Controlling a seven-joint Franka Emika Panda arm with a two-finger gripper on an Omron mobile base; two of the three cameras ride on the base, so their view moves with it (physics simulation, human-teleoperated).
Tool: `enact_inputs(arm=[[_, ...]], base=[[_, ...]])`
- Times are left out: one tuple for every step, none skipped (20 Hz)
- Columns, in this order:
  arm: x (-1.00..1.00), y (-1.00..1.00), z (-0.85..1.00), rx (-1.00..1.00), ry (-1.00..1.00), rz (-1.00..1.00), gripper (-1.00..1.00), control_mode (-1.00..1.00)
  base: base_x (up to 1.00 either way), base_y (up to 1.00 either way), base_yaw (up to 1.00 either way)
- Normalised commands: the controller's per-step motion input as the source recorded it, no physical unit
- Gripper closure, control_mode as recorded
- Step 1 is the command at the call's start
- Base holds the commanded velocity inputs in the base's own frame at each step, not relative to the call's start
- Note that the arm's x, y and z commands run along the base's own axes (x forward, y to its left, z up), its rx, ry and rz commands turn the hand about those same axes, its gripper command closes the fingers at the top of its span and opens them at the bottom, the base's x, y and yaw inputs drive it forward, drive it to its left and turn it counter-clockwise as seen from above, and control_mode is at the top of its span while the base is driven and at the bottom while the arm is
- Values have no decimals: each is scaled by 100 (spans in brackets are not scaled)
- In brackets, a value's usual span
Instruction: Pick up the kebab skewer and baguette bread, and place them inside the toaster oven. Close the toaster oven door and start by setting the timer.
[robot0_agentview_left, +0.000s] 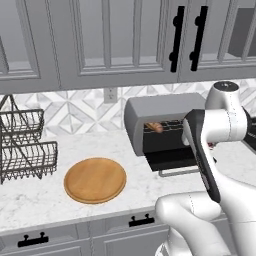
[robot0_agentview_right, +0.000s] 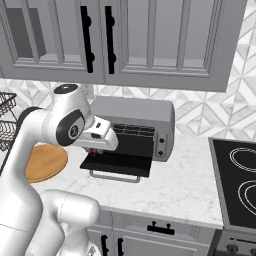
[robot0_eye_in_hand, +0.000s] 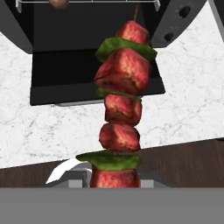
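Hand view: fingers (robot0_eye_in_hand: 114, 178) grip kebab skewer (robot0_eye_in_hand: 121, 105) above open toaster oven door (robot0_eye_in_hand: 65, 83)

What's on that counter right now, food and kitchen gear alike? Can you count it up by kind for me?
Food: 2 (baguette bread on the oven rack, kebab skewer held in the jaws)
Appliances: 1 (toaster oven, its door folded down open)
Boards: 1 (round wooden board)
Wire racks: 1 (dark wire rack)
Total: 5
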Motion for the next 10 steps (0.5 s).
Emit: enact_inputs(arm=[[0, 0, 0, 0, 0, 0, 100, 100], [0, 0, 0, 0, 0, 0, 100, 100], [0, 0, 0, 0, 0, 0, 100, 100], [0, 0, 0, 0, 0, 0, 100, 100], [0, 0, 0, 0, 0, 0, 100, 100], [0, 0, 0, 0, 0, 0, 100, 100], [0, 0, 0, 0, 0, 0, 100, 100], [0, 0, 0, 0, 0, 0, 100, 100], [0, 0, 0, 0, 0, 0, 100, 100], [0, 0, 0, 0, 0, 0, 100, 100]], base=[[11, -17, -5], [11, -12, -8], [16, -6, -10], [24, -4, -7], [34, 0, 0], [37, 0, 0], [43, 0, 0], [45, 0, 0], [38, 0, 0], [19, 0, 0]])
